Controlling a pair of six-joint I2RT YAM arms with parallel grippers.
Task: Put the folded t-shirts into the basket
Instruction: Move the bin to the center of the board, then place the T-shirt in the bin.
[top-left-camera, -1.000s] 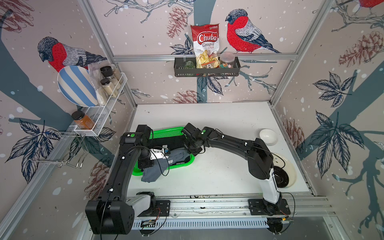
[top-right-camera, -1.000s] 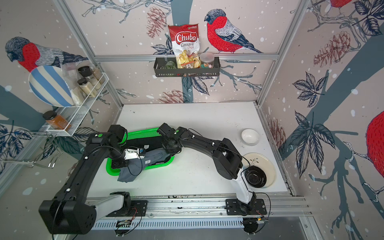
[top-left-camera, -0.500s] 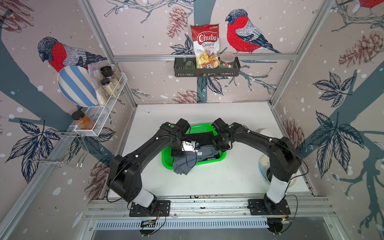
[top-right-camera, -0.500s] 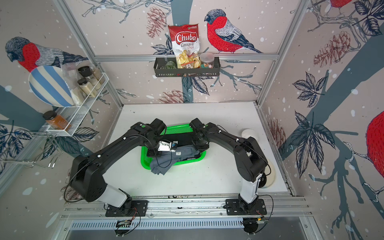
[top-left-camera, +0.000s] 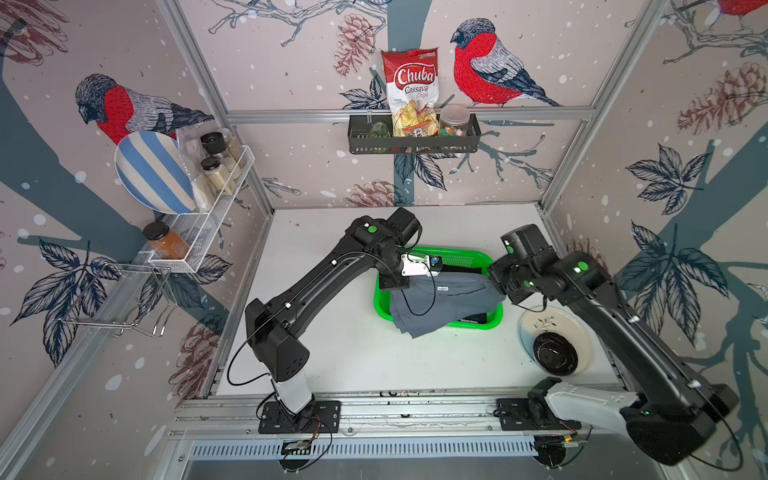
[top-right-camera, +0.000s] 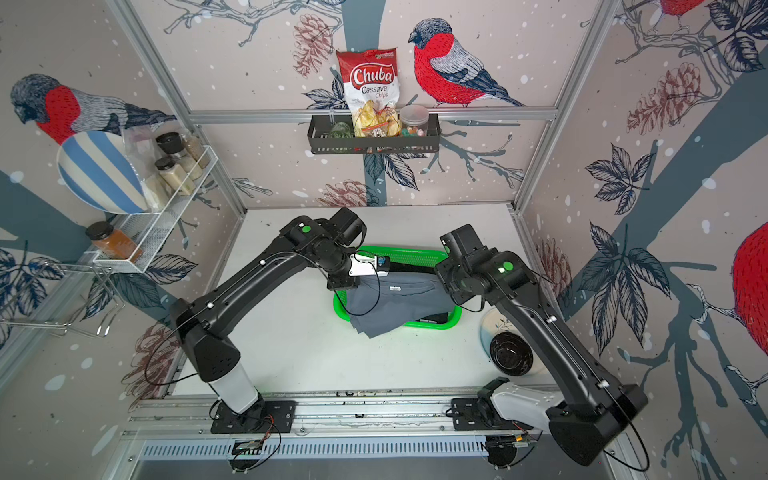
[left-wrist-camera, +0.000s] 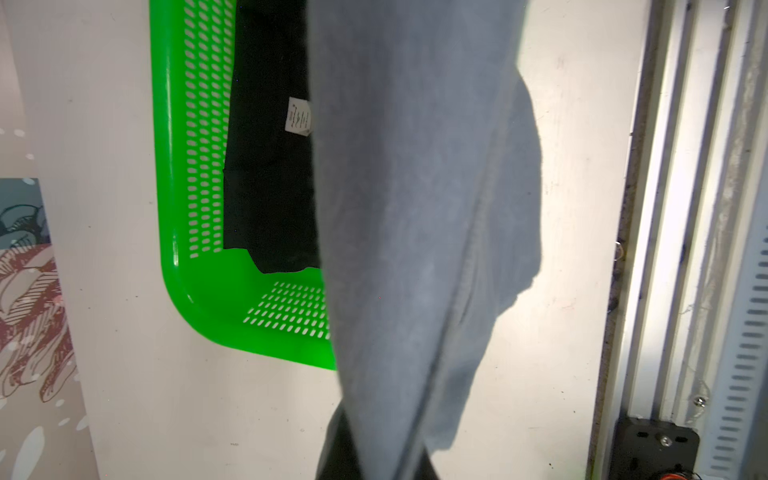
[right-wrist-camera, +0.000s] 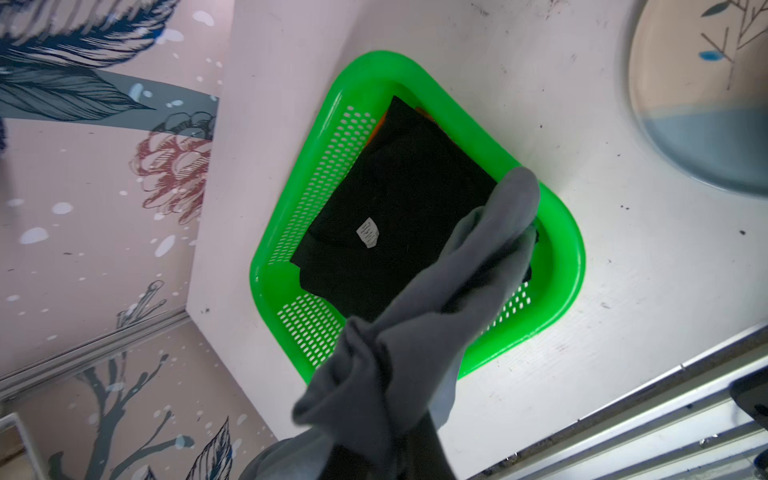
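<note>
Three folded t-shirts: one grey t-shirt (top-left-camera: 446, 297), one black t-shirt (right-wrist-camera: 399, 208), one orange t-shirt (right-wrist-camera: 375, 131) seen only as a sliver. One green basket (top-left-camera: 455, 258). Two robot arms: left arm (top-left-camera: 316, 278), right arm (top-left-camera: 623, 332). One black bowl (top-left-camera: 555, 352), one pale plate (top-left-camera: 540, 322), one striped plate (top-left-camera: 153, 170), one chips bag (top-left-camera: 410, 89), one amber jar (top-left-camera: 166, 244), two spice jars (top-left-camera: 218, 174)

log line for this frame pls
stage: grey t-shirt held over basket | left fingers: shut on it | right fingers: shut on it | in basket: black t-shirt over orange t-shirt
</note>
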